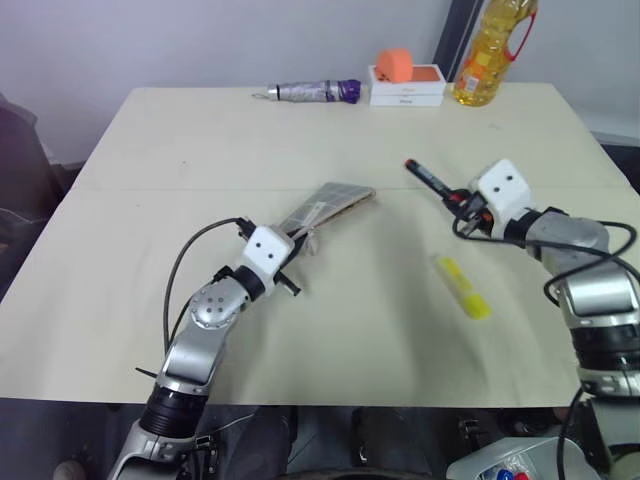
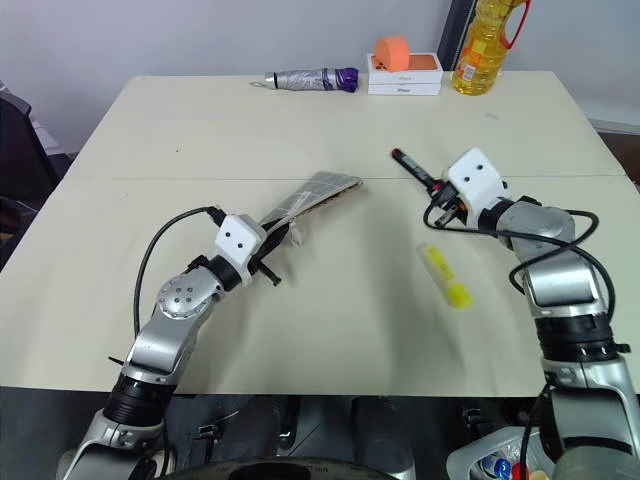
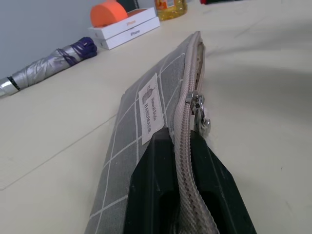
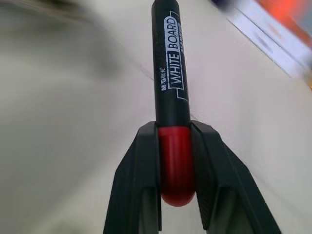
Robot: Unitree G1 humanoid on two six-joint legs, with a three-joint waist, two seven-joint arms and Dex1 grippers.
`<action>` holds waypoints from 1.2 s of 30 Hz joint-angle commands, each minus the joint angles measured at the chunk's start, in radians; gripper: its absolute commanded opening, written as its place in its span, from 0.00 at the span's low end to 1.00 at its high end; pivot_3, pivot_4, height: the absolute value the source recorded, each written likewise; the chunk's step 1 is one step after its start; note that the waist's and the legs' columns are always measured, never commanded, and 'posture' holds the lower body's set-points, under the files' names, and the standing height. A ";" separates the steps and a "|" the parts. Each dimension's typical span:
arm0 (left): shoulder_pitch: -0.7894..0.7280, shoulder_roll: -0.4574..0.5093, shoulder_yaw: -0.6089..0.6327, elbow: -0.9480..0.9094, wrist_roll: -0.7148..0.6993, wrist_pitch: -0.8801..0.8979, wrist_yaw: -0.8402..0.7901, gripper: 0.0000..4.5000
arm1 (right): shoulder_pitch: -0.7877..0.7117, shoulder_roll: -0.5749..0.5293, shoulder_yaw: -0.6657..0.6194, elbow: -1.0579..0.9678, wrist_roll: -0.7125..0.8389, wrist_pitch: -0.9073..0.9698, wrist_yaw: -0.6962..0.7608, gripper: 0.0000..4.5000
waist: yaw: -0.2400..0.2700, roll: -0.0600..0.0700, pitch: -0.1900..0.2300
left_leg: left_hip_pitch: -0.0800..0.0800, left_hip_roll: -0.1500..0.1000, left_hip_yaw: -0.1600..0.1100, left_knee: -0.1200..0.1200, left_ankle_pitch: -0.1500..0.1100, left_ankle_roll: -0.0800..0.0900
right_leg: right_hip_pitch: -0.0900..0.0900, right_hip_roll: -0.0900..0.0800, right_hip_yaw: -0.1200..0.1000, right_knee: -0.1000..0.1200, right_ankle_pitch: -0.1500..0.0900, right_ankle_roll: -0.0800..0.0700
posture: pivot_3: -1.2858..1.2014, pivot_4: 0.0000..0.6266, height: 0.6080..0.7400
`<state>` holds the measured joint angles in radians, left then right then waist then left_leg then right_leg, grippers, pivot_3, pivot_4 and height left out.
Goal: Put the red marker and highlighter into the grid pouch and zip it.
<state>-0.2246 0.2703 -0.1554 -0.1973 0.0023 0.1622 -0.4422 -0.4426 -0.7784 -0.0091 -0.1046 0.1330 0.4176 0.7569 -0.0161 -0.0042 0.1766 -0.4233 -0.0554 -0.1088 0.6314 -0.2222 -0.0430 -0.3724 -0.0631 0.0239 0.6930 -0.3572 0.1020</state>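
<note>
Left wrist view shows my left gripper clenched on the pouch at its zipper, mouth barely parted, so the marker I grasp by its red cap in the right gripper may jam, highlighter waiting on the table.

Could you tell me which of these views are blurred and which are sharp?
Right wrist view: the tabletop and box behind are smeared, while the red marker between the right gripper's fingers reads sharply. Left wrist view: crisp on the grid pouch, with its label legible. Both eye views: evenly lit and sharp.
</note>
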 commanded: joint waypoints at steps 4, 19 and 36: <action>-0.013 0.003 0.020 -0.017 -0.023 -0.024 -0.004 0.00 | 0.000 -0.002 0.013 -0.080 0.014 -0.004 0.043 0.07 | 0.003 0.000 0.000 | 0.000 0.000 0.000 0.000 0.000 0.000 | 0.000 0.000 0.000 -0.001 0.000 0.000 | 0.52 0.24 1.00; -0.009 0.025 -0.005 -0.029 -0.005 -0.041 -0.034 0.00 | -0.005 -0.006 0.101 -0.075 -0.049 -0.033 0.070 0.07 | 0.002 0.000 0.000 | 0.000 0.000 0.000 0.000 0.000 0.000 | 0.000 0.000 0.000 -0.001 0.000 0.000 | 0.52 0.24 1.00; -0.008 0.124 -0.086 -0.017 0.027 -0.124 -0.170 0.00 | -0.059 -0.002 0.256 -0.167 -0.178 -0.100 0.162 0.07 | 0.003 0.000 0.000 | 0.000 0.000 -0.001 -0.001 0.000 0.000 | 0.000 -0.001 0.000 -0.003 0.000 0.000 | 0.52 0.24 1.00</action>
<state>-0.2250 0.3937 -0.2316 -0.1969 0.0370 0.0588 -0.6016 -0.4786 -0.7950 0.2426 -0.2156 -0.0404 0.3346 0.9132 -0.0132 -0.0042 0.1767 -0.4235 -0.0555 -0.1096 0.6307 -0.2222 -0.0430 -0.3718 -0.0640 0.0238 0.6903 -0.3572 0.1020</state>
